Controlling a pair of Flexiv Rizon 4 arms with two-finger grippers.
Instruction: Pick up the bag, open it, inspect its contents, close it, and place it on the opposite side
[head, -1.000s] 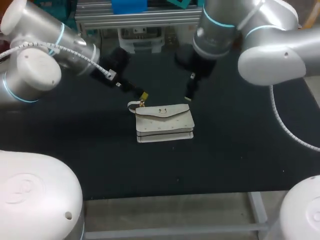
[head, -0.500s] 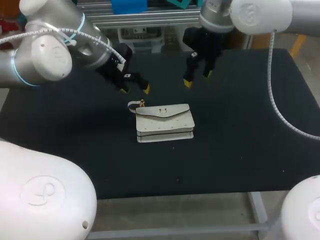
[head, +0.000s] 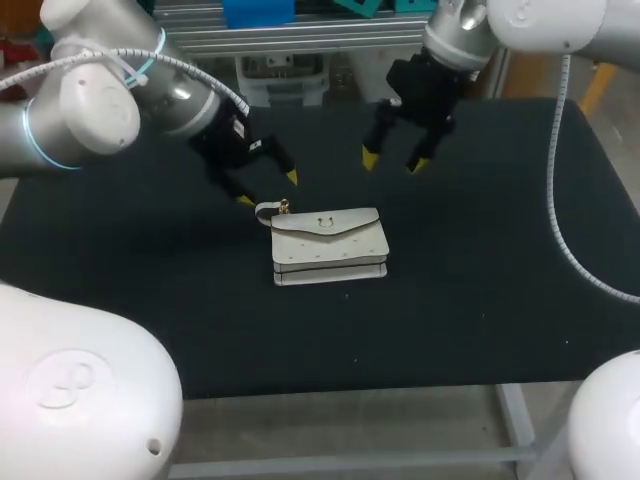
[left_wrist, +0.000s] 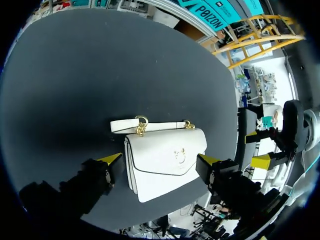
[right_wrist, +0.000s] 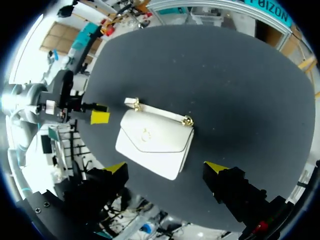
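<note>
A small white flap bag (head: 329, 246) with a gold clasp and a short strap lies flat in the middle of the black table (head: 480, 290). My left gripper (head: 268, 188) hangs open just above and behind the bag's strap end. My right gripper (head: 391, 160) hangs open above the table, behind the bag's right half. In the left wrist view the bag (left_wrist: 165, 160) lies below and between the open yellow-tipped fingers, with the gripper (left_wrist: 162, 159) over it. In the right wrist view the bag (right_wrist: 155, 140) lies just ahead of the open gripper (right_wrist: 167, 166). Neither gripper touches the bag.
The black table surface spreads wide on both sides of the bag and toward its front edge (head: 400, 385). My other arm's yellow tips (left_wrist: 260, 149) show beyond the bag in the left wrist view.
Both grippers have stayed clear of the bag's back edge. The left one has turned and sits near the strap. The right one has turned and moved slightly. The bag has stayed put.
</note>
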